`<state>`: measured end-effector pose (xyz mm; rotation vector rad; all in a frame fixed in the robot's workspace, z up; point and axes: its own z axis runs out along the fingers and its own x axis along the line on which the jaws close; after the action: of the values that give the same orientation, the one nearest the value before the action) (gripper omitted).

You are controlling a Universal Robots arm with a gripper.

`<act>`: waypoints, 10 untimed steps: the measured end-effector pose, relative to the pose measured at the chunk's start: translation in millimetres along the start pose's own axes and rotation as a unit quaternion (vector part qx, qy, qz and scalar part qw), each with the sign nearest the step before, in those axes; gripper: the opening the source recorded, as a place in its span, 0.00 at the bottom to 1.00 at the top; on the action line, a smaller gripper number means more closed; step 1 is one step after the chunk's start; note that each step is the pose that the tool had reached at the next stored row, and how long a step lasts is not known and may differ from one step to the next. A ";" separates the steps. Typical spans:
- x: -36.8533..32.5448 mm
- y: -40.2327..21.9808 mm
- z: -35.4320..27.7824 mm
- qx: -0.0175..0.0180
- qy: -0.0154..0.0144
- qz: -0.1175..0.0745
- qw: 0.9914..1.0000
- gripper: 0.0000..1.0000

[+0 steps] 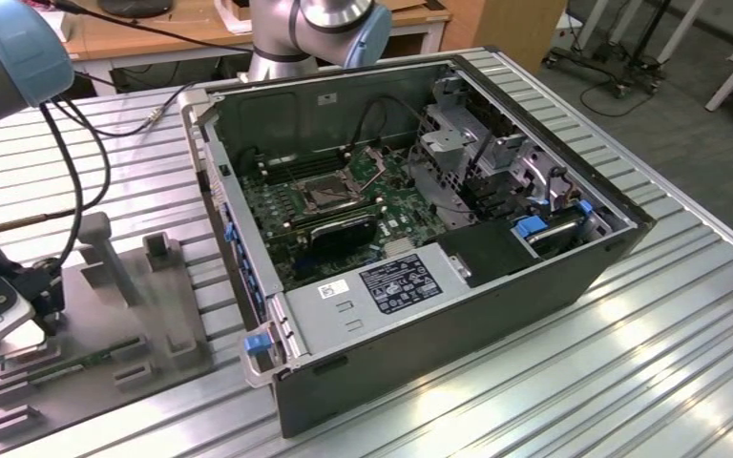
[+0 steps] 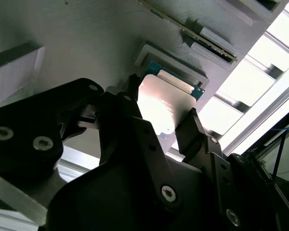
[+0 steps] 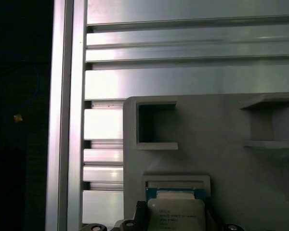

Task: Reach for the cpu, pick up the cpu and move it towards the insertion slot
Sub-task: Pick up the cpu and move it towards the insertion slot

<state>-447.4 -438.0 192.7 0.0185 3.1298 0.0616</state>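
The claw (image 2: 162,100) appears clamped on the cpu (image 3: 177,214), which lies between its jaws at a recess of the grey tray (image 3: 221,144) directly beneath it; so thin an edge hold could slip, or tilt the chip against the recess wall.

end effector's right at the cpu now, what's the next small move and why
Probably squeeze gently onto the cpu before any lift. In the second wrist view the end effector brackets the cpu on two opposite edges, and the chip lies in a recess of the grey tray. Whether there is firm contact isn't clear.
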 end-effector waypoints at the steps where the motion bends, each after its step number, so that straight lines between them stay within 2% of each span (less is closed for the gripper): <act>1: 0.0 0.0 -0.7 0.000 0.000 0.000 1.000 0.55; 10: -0.1 0.3 -6.5 0.000 0.000 0.000 1.000 0.55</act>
<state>-447.4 -438.0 199.2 0.0186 3.1296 0.0618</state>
